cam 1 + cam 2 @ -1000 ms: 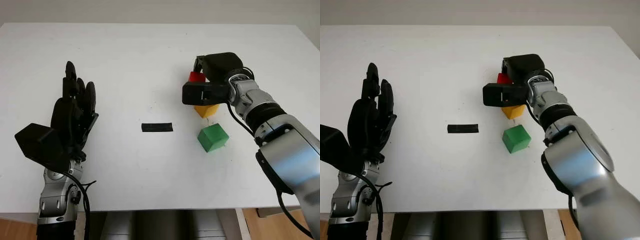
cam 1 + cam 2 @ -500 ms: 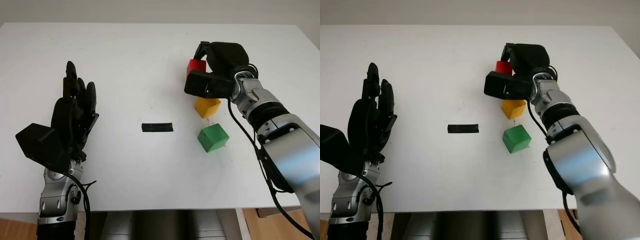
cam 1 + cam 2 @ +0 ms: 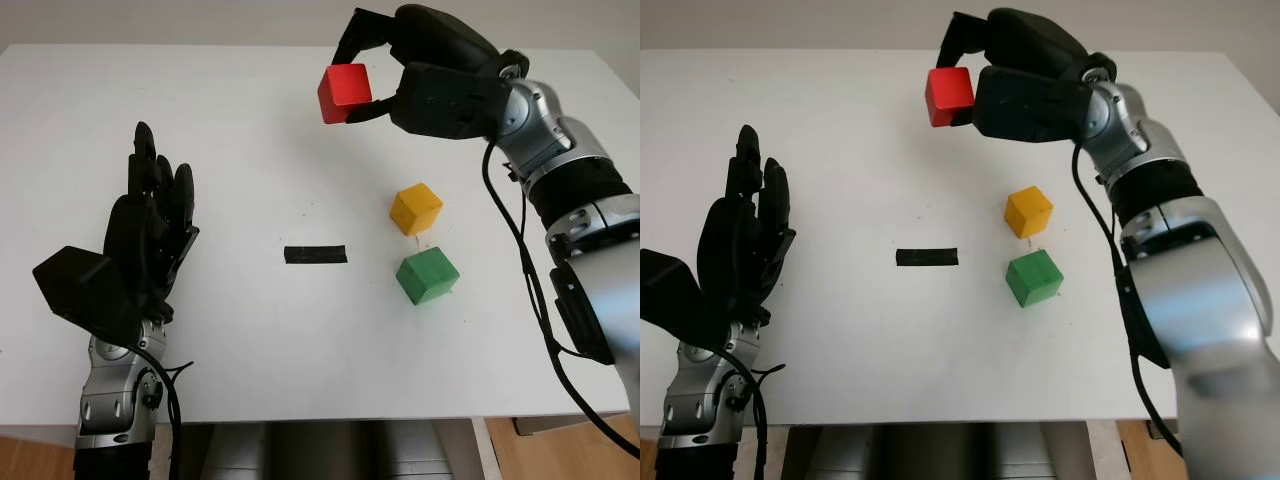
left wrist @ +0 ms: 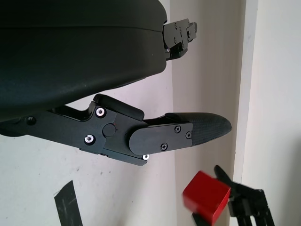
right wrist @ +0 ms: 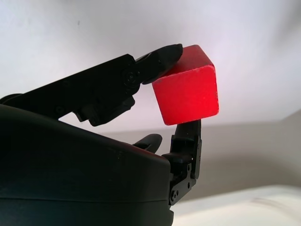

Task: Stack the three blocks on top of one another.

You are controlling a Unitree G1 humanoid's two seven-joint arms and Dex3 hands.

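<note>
My right hand (image 3: 362, 88) is raised high over the far middle of the table, shut on the red block (image 3: 344, 92), which its fingertips pinch in the air; the same red block (image 5: 187, 86) shows between the fingers in the right wrist view. The yellow block (image 3: 415, 208) sits on the white table (image 3: 250, 120) at right of centre, with the green block (image 3: 427, 276) just in front of it, close but apart. My left hand (image 3: 150, 225) is open and held up at the table's left side, far from the blocks.
A short strip of black tape (image 3: 314, 255) lies on the table's middle, left of the two blocks. The table's front edge (image 3: 320, 418) runs near the bottom. My right forearm (image 3: 560, 170) reaches in over the table's right side.
My right hand has lifted the red block up and to the left, away from the yellow block it was beside. The left hand has not moved.
</note>
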